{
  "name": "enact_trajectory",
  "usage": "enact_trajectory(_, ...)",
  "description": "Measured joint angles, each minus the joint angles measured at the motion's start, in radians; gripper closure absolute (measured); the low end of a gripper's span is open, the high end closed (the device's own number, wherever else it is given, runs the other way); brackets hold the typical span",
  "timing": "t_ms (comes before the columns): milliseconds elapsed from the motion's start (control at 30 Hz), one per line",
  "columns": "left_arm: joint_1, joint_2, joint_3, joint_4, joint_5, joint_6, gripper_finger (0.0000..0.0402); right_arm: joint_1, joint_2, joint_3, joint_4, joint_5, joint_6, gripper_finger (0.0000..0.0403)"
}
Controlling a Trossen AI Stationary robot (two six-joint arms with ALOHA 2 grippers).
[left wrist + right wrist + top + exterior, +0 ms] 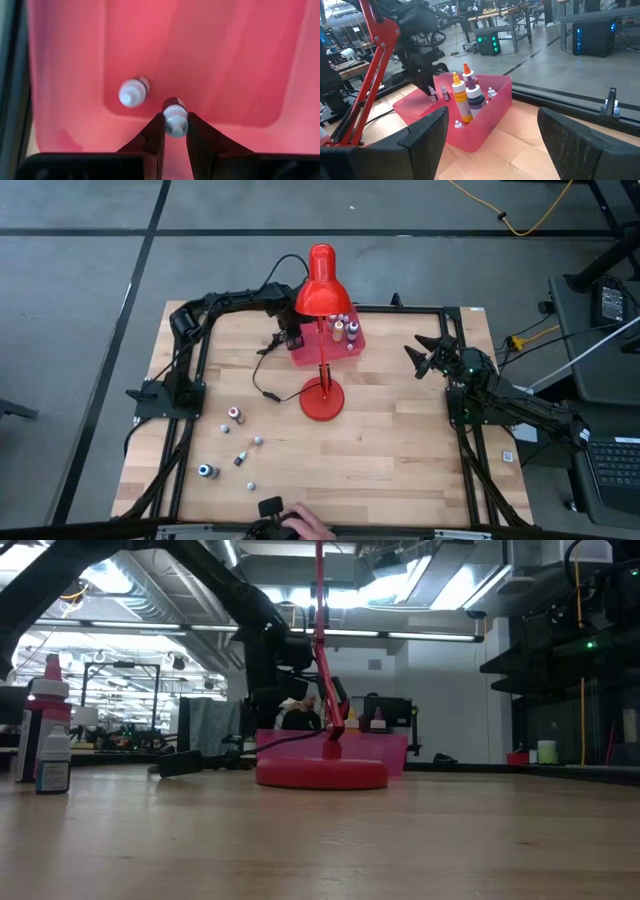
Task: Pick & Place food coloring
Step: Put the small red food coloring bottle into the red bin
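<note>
Six loose bottles, one lamp, one tray

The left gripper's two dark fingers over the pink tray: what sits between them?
In the left wrist view, the left gripper holds a tiny pale-capped bottle between its fingers, above the pink tray. A second bottle lies apart beside it.

Overhead cam plus table-level cam, two wrist cams, all sharing pink tray.

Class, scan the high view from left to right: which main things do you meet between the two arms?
Loose food coloring bottles → left gripper over the pink tray → red lamp base → right gripper.
</note>
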State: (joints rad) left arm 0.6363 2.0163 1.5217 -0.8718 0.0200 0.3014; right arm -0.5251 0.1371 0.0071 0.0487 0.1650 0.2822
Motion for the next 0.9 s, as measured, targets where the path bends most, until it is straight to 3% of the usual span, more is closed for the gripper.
enact_trajectory(900,-0.001,0.0,-0.039,0.043,-0.01,-0.037,0.0348,0.0,0.0,0.0,0.0,0.0,0.001,0.0097)
